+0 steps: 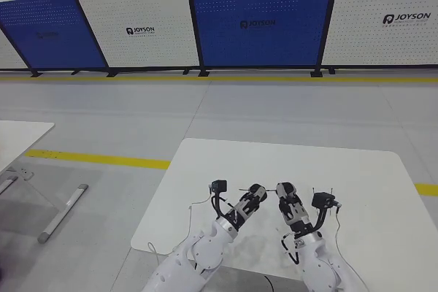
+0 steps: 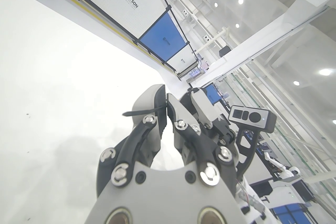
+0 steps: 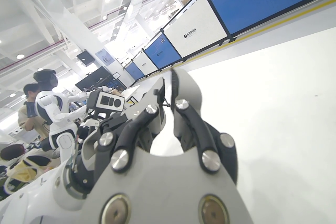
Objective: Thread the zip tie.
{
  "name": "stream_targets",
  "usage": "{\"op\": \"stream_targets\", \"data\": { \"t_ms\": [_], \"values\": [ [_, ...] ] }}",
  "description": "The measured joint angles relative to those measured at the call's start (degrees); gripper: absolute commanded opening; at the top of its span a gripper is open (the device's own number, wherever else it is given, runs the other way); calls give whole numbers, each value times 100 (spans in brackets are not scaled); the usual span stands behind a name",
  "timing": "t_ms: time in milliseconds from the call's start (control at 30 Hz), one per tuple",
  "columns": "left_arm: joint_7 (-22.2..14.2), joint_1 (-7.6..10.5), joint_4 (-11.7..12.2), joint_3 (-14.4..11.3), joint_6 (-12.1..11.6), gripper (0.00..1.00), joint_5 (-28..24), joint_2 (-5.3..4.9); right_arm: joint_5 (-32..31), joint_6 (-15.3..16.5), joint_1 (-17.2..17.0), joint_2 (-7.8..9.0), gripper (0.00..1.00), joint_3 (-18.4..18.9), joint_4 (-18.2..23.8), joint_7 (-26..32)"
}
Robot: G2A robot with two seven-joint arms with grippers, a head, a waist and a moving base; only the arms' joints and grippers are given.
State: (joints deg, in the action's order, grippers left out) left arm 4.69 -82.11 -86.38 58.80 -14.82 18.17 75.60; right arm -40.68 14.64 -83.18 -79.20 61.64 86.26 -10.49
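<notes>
Currently left gripper point(image 2: 167, 104) pinched shut on zip tie point(image 2: 141, 112), tail jutting toward 9 o'clock above table point(image 1: 314, 164). Right gripper point(image 3: 168, 91) narrow, nipping what looks like tie's other end. Risk: thin tail flexes, misses head slot; shallow pinch slips, tie drops.
</notes>
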Motion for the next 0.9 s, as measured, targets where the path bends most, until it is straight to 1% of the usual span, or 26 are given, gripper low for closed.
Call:
{"op": "stream_targets", "data": {
  "t_ms": [100,133,167,367,433,500,533,733,767,800,833,867,900],
  "values": [
    [4,-6,0,6,-4,0,-5,-2,1,3,-1,-5,0,0,-12,-23],
    [3,-7,0,7,-5,0,-8,-2,1,3,-3,-7,7,0,-17,-34],
    [2,-7,0,8,-6,0,-11,-3,1,3,-4,-9,11,2,-21,-41],
    [34,-8,8,20,-9,0,-45,-2,-16,32,-32,-12,13,9,-49,-53],
    [37,-1,15,24,-8,0,-62,-1,-41,53,-34,-13,18,0,-68,-22],
    [39,9,23,26,-1,0,-77,1,-52,67,-29,-14,26,-6,-83,-6],
    [41,16,29,24,3,0,-84,3,-53,75,-26,-16,27,-7,-90,-3],
    [52,36,36,14,26,0,-100,8,-60,80,-25,-21,22,-1,-112,0],
    [56,38,35,14,29,0,-104,9,-61,80,-25,-22,20,1,-114,-4],
    [59,39,35,14,32,0,-108,10,-61,80,-26,-22,16,3,-115,-8],
    [63,40,35,15,35,0,-112,11,-61,82,-27,-23,7,5,-117,-12],
    [64,42,36,15,38,0,-115,11,-61,87,-28,-24,2,7,-117,-16],
    [64,44,38,16,42,0,-116,11,-61,96,-30,-25,2,8,-117,-20]
  ]
}}
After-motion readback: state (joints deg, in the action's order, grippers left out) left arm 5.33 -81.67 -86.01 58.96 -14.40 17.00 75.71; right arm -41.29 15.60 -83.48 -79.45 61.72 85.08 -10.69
